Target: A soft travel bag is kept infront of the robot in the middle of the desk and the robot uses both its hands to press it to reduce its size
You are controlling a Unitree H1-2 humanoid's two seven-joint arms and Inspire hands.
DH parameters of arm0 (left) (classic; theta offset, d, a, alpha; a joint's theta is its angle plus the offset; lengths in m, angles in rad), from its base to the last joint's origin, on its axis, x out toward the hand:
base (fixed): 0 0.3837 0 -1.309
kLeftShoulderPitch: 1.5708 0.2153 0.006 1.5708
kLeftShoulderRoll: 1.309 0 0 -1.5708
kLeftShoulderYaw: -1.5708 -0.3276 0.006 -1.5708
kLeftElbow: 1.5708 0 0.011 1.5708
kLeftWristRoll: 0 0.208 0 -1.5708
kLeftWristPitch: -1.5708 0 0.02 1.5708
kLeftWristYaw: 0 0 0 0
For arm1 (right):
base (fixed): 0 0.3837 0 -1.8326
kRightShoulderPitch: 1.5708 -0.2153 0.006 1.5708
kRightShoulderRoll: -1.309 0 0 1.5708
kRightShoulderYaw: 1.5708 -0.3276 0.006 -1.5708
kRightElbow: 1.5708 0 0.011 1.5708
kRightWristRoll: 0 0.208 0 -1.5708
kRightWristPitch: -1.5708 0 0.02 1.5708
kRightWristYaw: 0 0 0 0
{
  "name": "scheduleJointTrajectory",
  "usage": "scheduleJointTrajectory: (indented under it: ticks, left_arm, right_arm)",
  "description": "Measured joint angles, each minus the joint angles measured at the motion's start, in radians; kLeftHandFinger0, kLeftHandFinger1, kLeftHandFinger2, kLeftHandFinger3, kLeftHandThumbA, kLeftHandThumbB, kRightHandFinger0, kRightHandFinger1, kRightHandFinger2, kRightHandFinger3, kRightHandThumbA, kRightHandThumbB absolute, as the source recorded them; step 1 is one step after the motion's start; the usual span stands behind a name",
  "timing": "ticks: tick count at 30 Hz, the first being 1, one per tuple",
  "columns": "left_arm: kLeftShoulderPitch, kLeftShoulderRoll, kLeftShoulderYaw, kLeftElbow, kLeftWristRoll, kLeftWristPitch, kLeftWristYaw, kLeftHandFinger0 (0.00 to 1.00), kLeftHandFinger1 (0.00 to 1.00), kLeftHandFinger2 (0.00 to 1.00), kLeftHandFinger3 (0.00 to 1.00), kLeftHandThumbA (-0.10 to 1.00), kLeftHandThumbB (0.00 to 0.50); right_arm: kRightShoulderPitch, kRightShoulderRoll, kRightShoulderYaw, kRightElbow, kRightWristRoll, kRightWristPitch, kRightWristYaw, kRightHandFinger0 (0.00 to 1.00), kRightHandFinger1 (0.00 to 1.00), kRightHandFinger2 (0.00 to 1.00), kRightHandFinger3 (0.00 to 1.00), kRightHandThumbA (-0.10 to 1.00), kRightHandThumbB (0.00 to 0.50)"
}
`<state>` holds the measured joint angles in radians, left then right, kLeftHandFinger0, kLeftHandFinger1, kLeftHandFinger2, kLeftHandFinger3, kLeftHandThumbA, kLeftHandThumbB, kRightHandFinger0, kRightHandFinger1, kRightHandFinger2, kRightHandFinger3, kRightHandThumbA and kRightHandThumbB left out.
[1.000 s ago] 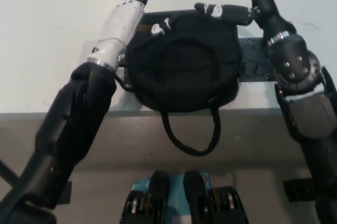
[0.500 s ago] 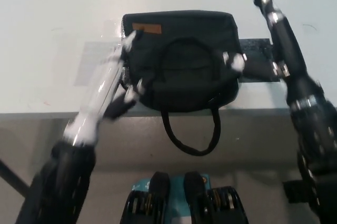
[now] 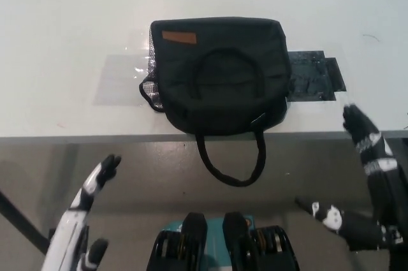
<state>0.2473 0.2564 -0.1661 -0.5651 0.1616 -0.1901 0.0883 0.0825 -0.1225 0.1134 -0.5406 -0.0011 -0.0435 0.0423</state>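
A black soft travel bag (image 3: pixel 220 73) lies flat on the white desk (image 3: pixel 76 22), with an orange label near its far left corner. One handle lies on top of it; the other handle loop (image 3: pixel 231 159) hangs over the desk's front edge. My white left hand (image 3: pixel 95 185) is at the lower left, below the desk edge, fingers apart and holding nothing. My black right hand (image 3: pixel 366 140) is at the lower right beside the desk's front edge, fingers spread, also holding nothing. Neither hand touches the bag.
A dark flat mat (image 3: pixel 312 76) sticks out from under the bag's right side. A clear glossy patch (image 3: pixel 124 76) lies on the desk to the bag's left. The desk's front edge (image 3: pixel 95 137) runs across the picture's middle.
Both hands have pulled back from the bag's sides, down below the desk's front edge. The bag has kept nearly the same shape.
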Motion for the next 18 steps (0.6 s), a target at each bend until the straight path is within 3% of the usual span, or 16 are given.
scheduleJointTrajectory:
  ticks: [3,5,6,10,13,16,18]
  left_arm:
    - [0.017,0.0,0.007,0.047,-0.021,-0.036,-0.005,1.0,1.0,1.0,1.0,1.0,0.324]
    - [0.015,0.0,0.012,0.106,-0.03,-0.063,-0.011,1.0,1.0,1.0,1.0,1.0,0.308]
    - [0.013,0.0,0.014,0.134,-0.037,-0.076,-0.014,1.0,1.0,1.0,1.0,1.0,0.266]
    - [-0.004,-0.003,0.017,0.254,-0.054,-0.114,-0.026,1.0,1.0,1.0,1.0,1.0,0.298]
    - [-0.026,-0.006,0.026,0.339,-0.055,-0.117,-0.034,1.0,1.0,1.0,1.0,1.0,0.28]
    - [-0.048,-0.01,0.036,0.406,-0.061,-0.121,-0.042,1.0,1.0,1.0,1.0,1.0,0.31]
    - [-0.06,-0.013,0.048,0.441,-0.069,-0.121,-0.048,1.0,1.0,1.0,1.0,1.0,0.282]
  right_arm:
    - [0.02,0.027,0.0,0.047,0.051,-0.048,0.008,1.0,1.0,1.0,1.0,1.0,0.317]
    - [0.022,0.048,0.0,0.106,0.078,-0.08,0.014,1.0,1.0,1.0,1.0,1.0,0.344]
    - [0.022,0.057,0.0,0.135,0.088,-0.092,0.016,1.0,1.0,1.0,1.0,1.0,0.379]
    - [0.021,0.062,0.014,0.243,0.108,-0.119,0.035,1.0,1.0,1.0,1.0,1.0,0.341]
    - [0.013,0.063,0.026,0.332,0.12,-0.142,0.054,1.0,1.0,1.0,1.0,1.0,0.307]
    - [-0.002,0.062,0.034,0.416,0.121,-0.177,0.07,1.0,1.0,1.0,1.0,1.0,0.273]
    - [-0.016,0.063,0.035,0.481,0.121,-0.203,0.079,1.0,1.0,1.0,1.0,1.0,0.294]
